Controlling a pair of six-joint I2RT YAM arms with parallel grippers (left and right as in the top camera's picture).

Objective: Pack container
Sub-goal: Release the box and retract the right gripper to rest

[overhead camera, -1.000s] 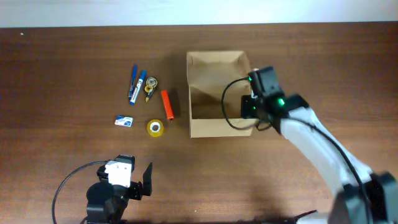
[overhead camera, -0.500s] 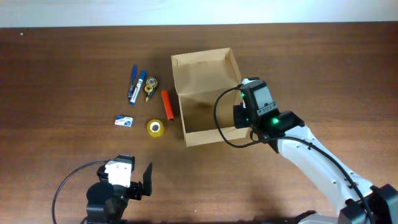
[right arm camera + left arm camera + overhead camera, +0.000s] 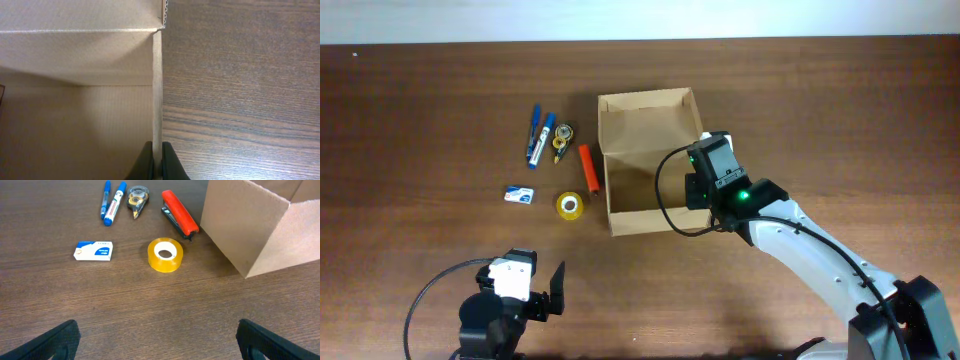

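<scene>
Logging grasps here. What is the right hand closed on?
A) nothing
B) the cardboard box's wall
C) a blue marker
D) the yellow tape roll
B: the right wrist view shows the right hand pinching a side wall of the cardboard box, one finger on each side.

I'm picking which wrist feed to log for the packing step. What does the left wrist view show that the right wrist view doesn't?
Only the left wrist view: the loose items, namely the yellow tape roll, red stapler, two blue pens, tape dispenser and small white packet, plus the left gripper, open. Only the right wrist view: the right gripper pinching the container's side wall. Both: the container, mostly from outside in the left wrist view, and the wooden table.
</scene>
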